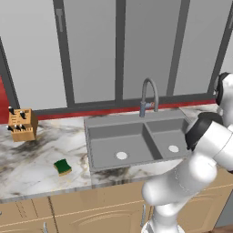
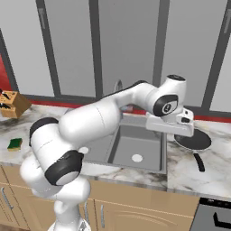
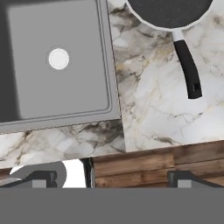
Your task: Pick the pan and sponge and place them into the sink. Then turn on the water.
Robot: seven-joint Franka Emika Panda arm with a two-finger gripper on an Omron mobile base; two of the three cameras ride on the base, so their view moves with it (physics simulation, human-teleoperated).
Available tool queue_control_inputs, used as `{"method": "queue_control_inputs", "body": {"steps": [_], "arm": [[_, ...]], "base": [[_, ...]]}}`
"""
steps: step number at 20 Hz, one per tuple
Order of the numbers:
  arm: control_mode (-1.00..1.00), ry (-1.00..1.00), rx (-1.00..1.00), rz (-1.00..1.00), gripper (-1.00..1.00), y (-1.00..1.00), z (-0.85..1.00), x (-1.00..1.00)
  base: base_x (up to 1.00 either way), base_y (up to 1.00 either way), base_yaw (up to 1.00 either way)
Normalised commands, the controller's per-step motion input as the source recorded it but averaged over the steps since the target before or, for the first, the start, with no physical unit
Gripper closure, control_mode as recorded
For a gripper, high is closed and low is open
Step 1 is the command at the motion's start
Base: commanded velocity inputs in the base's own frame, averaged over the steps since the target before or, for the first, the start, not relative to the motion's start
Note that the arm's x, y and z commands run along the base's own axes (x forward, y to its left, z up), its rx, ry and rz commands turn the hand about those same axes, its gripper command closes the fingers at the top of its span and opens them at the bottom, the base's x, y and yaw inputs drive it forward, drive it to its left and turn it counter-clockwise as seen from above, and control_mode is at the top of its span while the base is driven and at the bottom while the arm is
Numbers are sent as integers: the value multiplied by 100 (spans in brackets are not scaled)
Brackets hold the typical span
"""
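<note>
hovering over the counter's front edge just right of the sink point(image 2: 135, 146), the gripper point(image 3: 111, 177) has its jaws spread wide, holding nothing. pan point(image 2: 195, 141) sits on the marble beside it (handle toward the front); sponge point(image 1: 63, 167) lies left of the basins.

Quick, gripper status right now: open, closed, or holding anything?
Gripper: open and empty, poised above the marble counter beside the round dark frying pan with the black handle.

Marble counter point(image 1: 41, 159) carries a sponge point(image 1: 63, 167), knife block point(image 1: 22, 124), pan point(image 2: 194, 140) and inset sink point(image 1: 132, 141)
</note>
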Motion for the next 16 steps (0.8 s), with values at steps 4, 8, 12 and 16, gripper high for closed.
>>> {"method": "queue_control_inputs", "body": {"steps": [4, 8, 12, 16], "arm": [[-100, 2, 1, 0, -100, -28, -10, 7], [-100, 3, 1, 0, -100, -32, -12, 7], [-100, 3, 1, 0, -100, -31, -11, 5], [-100, 3, 1, 0, -100, -29, -12, 5]], "base": [[0, 0, 0], [0, 0, 0], [0, 0, 0], [0, 0, 0]]}}
